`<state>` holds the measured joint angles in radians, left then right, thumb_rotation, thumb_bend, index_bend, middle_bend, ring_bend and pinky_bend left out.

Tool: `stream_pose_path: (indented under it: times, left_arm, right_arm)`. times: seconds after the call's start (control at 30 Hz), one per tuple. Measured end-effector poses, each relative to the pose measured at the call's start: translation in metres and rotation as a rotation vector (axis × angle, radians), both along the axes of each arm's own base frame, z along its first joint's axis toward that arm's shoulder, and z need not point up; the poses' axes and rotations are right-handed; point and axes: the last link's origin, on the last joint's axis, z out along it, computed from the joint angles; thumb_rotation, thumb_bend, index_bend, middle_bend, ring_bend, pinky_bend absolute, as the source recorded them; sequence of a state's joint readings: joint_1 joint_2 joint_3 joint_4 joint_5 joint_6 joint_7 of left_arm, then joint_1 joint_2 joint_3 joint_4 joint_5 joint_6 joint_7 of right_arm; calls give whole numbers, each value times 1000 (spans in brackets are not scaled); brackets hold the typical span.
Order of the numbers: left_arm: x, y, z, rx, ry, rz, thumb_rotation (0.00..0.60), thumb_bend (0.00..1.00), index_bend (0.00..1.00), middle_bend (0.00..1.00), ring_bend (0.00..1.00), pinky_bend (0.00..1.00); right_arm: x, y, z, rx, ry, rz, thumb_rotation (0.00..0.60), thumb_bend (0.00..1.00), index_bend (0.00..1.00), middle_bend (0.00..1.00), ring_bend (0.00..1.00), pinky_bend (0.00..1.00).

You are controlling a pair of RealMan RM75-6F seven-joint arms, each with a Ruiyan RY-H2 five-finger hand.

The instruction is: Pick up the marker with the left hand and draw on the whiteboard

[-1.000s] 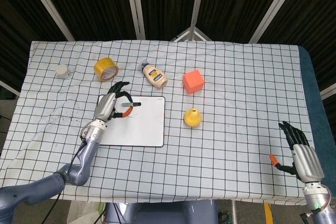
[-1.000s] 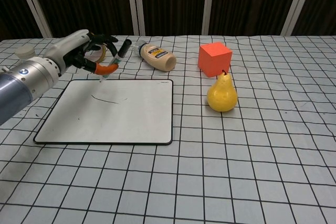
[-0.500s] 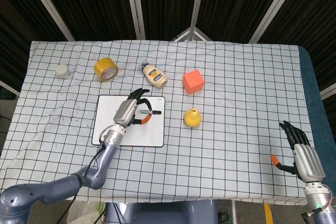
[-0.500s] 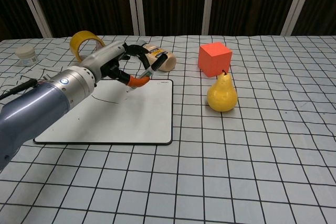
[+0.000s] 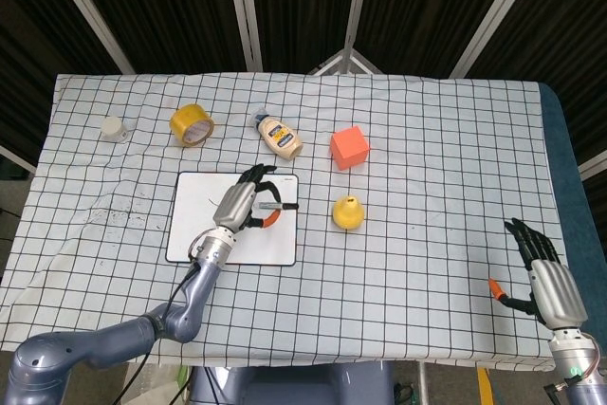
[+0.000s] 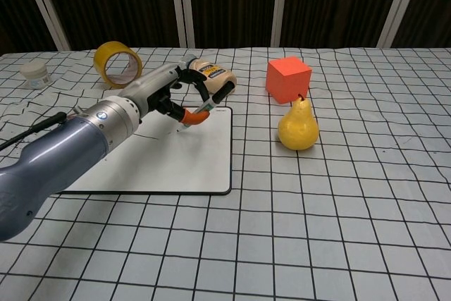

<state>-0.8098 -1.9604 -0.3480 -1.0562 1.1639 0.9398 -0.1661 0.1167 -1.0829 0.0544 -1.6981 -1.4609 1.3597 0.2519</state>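
Whiteboard is the thing to steer by, lying flat on the checked cloth of the desk. Over its far right part the left hand grips the marker, thumb and index finger pinching the barrel, the dark cap end pointing away from the board's middle toward the right edge and the tip angled down to the white surface; whether the tip actually touches I cannot tell. A thin dark stroke shows on the board to the left of the hand. Beyond the board's far edge sit a roll of yellow tape, a lying sauce bottle and, further left, a small white jar. To the board's right stand a yellow pear and an orange cube. Well off from the board, at the desk's near right corner, the right hand is empty with its fingers spread.
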Motion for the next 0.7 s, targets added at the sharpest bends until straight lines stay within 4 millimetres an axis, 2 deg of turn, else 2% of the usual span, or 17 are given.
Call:
stream_pose_path:
  times: [0.4,0.7]
  left_arm:
    - [-17,-5,3,-4,15,30,600,540,663,109,0,56]
    - [-42,-24,6,-31,24,71,600,540,666,110,0,56]
  right_arm:
    - [1,0,0,-1,2,2,600,324,0,0,0,0]
    - [1,0,0,-7,7,2,600,325,0,0,0,0]
